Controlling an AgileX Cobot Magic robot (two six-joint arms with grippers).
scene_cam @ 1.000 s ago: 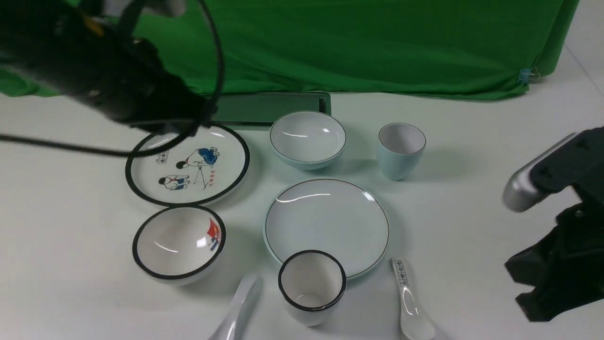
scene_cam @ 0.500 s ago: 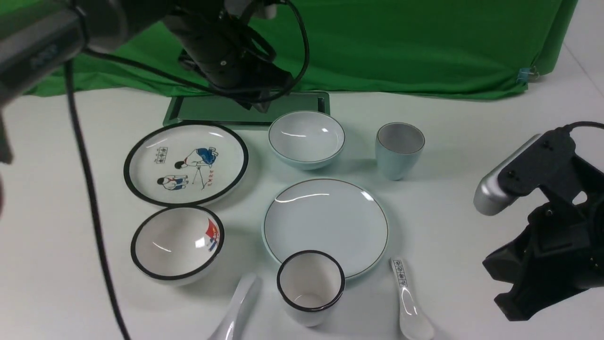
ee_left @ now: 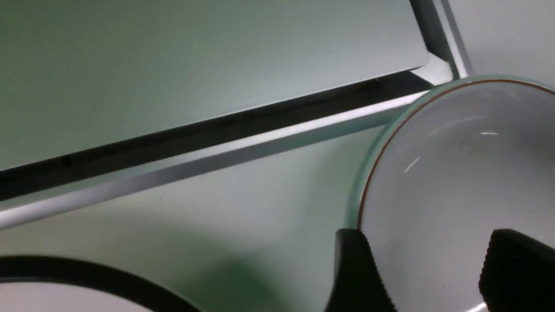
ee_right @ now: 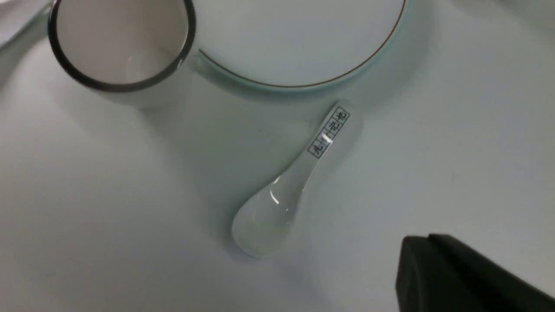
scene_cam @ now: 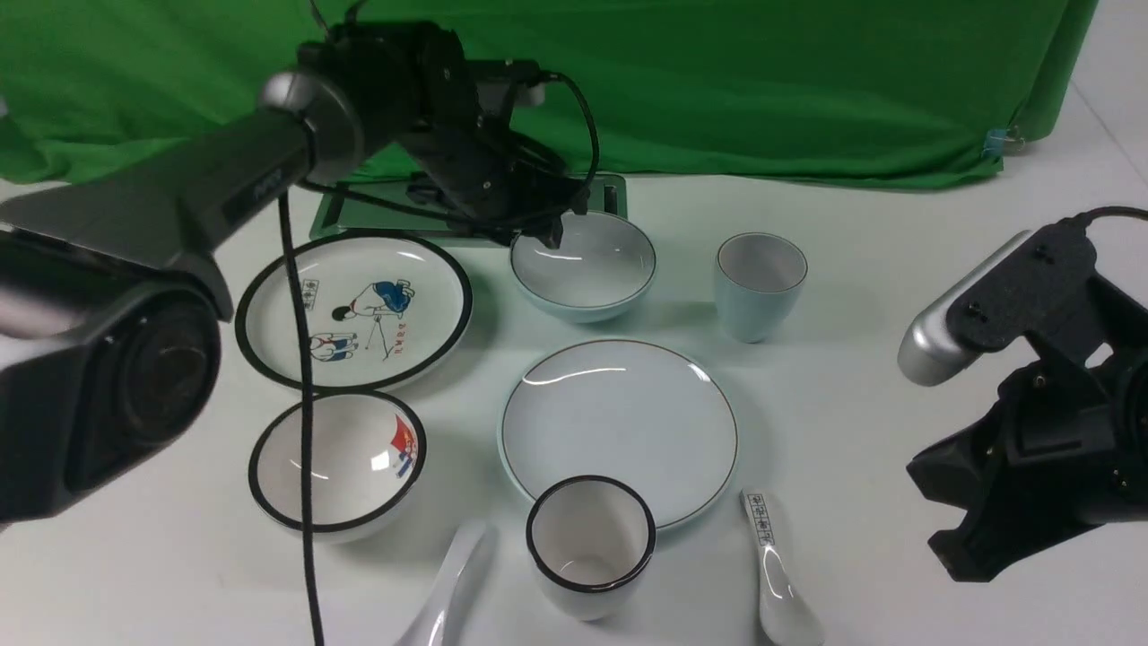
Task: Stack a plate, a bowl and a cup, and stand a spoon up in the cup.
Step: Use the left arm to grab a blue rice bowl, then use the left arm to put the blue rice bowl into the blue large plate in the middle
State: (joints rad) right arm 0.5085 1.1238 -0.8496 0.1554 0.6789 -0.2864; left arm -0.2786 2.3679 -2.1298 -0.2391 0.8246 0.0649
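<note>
The pale blue bowl (scene_cam: 583,265) stands at the back centre, with the pale blue cup (scene_cam: 760,285) to its right. The pale blue plate (scene_cam: 619,431) lies in front of them, bare. The plain white spoon (scene_cam: 453,583) lies at the front edge. My left gripper (scene_cam: 543,235) is open at the bowl's left rim. In the left wrist view one finger (ee_left: 353,268) is at the rim of the bowl (ee_left: 455,173) and the other is over its inside. My right gripper (ee_right: 418,245) is shut and empty, hovering right of the plate (ee_right: 303,39).
A black-rimmed cartoon plate (scene_cam: 354,309), a black-rimmed bowl (scene_cam: 336,462) and a black-rimmed cup (scene_cam: 590,547) stand left and front. A spoon with printed characters (scene_cam: 776,574) lies right of that cup. A dark flat tray (scene_cam: 377,211) sits behind, under the green cloth (scene_cam: 717,81).
My left arm swung from the far left across to the pale blue bowl and its jaws opened. My right arm shifted slightly left.
</note>
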